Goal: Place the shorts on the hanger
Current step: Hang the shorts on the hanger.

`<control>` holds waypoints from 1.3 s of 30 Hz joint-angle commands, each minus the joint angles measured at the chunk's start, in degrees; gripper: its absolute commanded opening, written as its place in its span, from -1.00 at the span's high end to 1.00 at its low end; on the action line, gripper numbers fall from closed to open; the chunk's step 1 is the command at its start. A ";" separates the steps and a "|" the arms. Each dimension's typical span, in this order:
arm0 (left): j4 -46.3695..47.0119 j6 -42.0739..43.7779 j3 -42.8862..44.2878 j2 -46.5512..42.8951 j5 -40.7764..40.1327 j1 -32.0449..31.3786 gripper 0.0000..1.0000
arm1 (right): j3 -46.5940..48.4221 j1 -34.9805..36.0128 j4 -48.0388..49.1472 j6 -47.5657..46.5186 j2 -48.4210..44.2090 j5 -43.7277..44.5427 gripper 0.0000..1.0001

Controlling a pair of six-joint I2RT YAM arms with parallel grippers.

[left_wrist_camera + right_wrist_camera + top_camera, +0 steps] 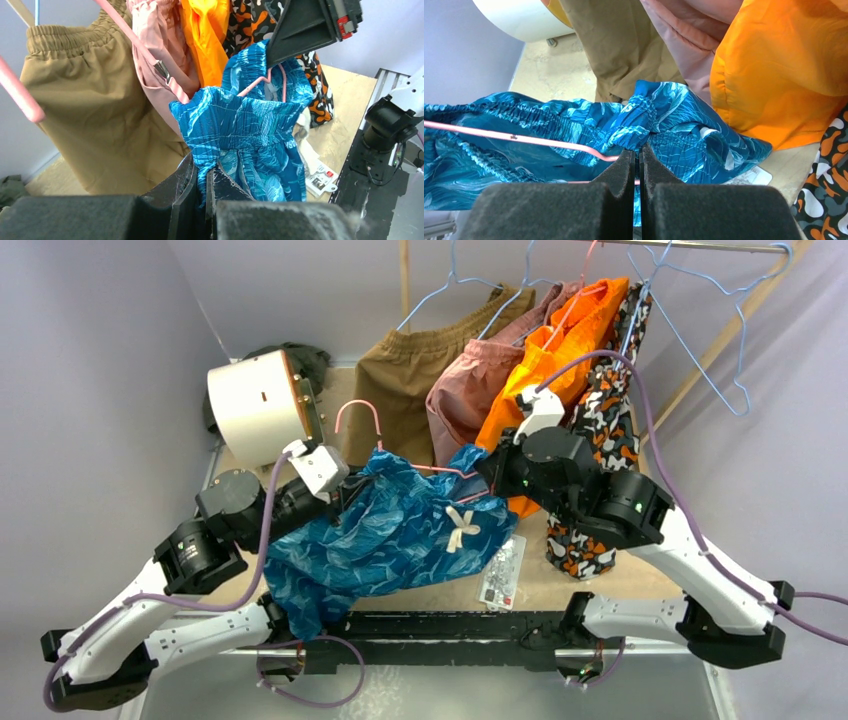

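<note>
I see the blue-and-teal shorts (400, 530) held up off the table (535, 585) between my two arms, with the waistband stretched sideways and the white bow facing the overhead camera. The left gripper (200, 176) is pinched tight on a fold of the waistband at one end. The right gripper (636, 156) is closed just as tight on the other end, and I cannot tell whether it also nips the wire. The pink hanger (514, 136) is partly in: the right wrist view shows its wire running across inside the waistband opening, and from overhead its hook rises above the shorts near the left gripper. I judge the threading largely done. What remains is seating the waistband evenly on the wire and letting go without it slipping off.
</note>
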 commanded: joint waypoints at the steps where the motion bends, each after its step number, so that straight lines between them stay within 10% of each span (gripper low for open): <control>1: 8.87 -2.32 -0.52 -0.10 -0.09 0.09 1.00 | 3.49 0.18 1.83 2.01 1.39 -1.41 1.00; 16: -3.85 6.04 2.64 -0.50 -14.67 0.13 1.00 | 1.91 0.12 -11.02 8.71 -0.55 9.56 1.00; 39: 19.42 -6.18 -5.41 3.52 1.55 0.09 1.00 | -0.17 0.11 23.69 4.92 3.08 -17.88 1.00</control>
